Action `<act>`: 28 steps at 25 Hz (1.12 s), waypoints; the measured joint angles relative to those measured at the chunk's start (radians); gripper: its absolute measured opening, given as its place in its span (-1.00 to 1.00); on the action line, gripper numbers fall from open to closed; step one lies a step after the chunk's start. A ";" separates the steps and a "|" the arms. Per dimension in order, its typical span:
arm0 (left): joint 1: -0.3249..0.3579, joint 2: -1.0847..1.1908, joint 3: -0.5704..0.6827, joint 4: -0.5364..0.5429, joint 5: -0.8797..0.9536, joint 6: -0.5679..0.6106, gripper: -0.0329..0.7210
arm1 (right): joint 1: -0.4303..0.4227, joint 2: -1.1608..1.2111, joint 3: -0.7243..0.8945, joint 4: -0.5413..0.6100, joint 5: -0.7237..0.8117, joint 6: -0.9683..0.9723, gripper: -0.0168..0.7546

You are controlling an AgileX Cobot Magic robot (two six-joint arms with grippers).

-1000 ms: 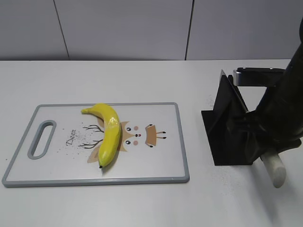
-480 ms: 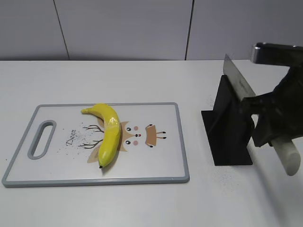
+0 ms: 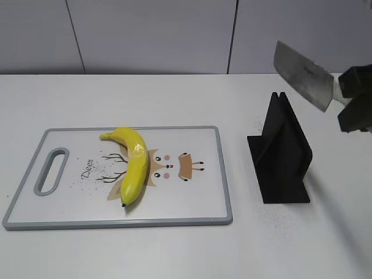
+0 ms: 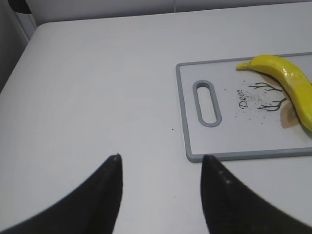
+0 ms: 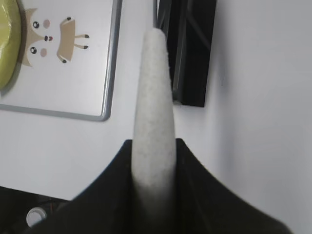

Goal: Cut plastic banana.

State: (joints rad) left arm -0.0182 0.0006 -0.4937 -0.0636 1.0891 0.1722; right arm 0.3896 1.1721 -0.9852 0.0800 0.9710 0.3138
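Note:
The plastic banana lies on a white cutting board with a grey rim, dark tip toward the front. It also shows in the left wrist view and at the edge of the right wrist view. My right gripper is shut on the knife's pale handle and holds the steel cleaver blade in the air above the black knife stand. My left gripper is open and empty over bare table, left of the board.
The cutting board has a slot handle at its left end and a deer drawing in the middle. The black knife stand stands right of the board. A grey wall runs behind the white table.
My right gripper has lifted the knife up out of the black stand and to the right; the blade now hangs clear above it. The banana and the left gripper have not moved.

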 joint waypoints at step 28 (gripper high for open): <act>-0.039 1.343 -0.804 -0.383 -0.015 0.836 0.46 | 0.000 0.576 -0.563 0.212 0.024 -1.094 -0.55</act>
State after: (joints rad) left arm -0.0573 1.3439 -1.2982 -0.4462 1.0739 1.0078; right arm 0.3896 1.7479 -1.5482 0.2924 0.9949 -0.7798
